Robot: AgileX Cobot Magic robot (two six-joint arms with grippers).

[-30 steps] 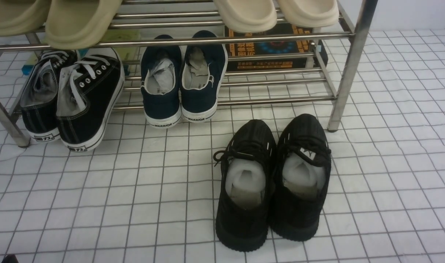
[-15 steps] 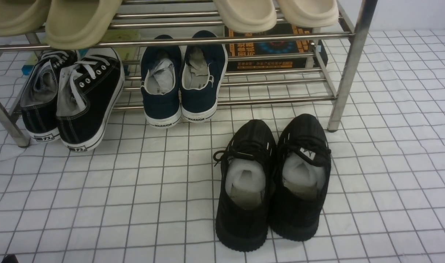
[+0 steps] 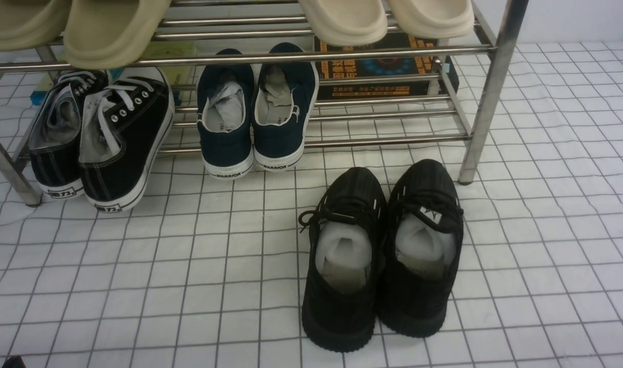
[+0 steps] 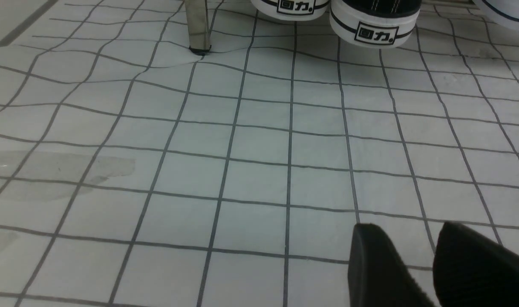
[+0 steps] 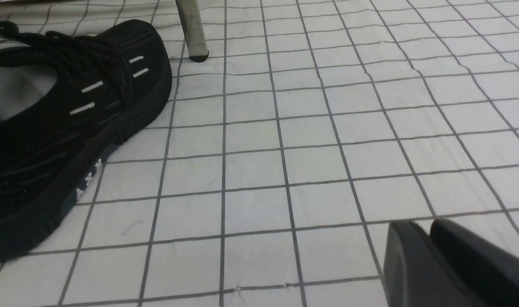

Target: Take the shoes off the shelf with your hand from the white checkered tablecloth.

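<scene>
The pair of all-black knit shoes point(image 3: 337, 312) stands side by side on the white checkered tablecloth point(image 3: 137, 286), toes pointing at the chrome shelf point(image 3: 488, 97), just in front of its right post. White paper fills both. One shoe point(image 5: 72, 128) also shows in the right wrist view, a few squares from my right gripper point(image 5: 419, 224), whose fingers are slightly apart and empty. My left gripper point(image 4: 408, 228) hovers low over bare cloth with a narrow gap between its fingers, empty. Only the left gripper's fingertips show in the front view, at the bottom left corner.
Black canvas sneakers with white soles point(image 3: 122, 138) and navy WARRIOR slip-ons point(image 3: 255, 117) sit on the shelf's lower tier. Beige slippers point(image 3: 112, 30) lie on the upper tier. A dark box point(image 3: 383, 71) stands behind the rack. A shelf post foot point(image 4: 198, 25) is ahead of the left gripper.
</scene>
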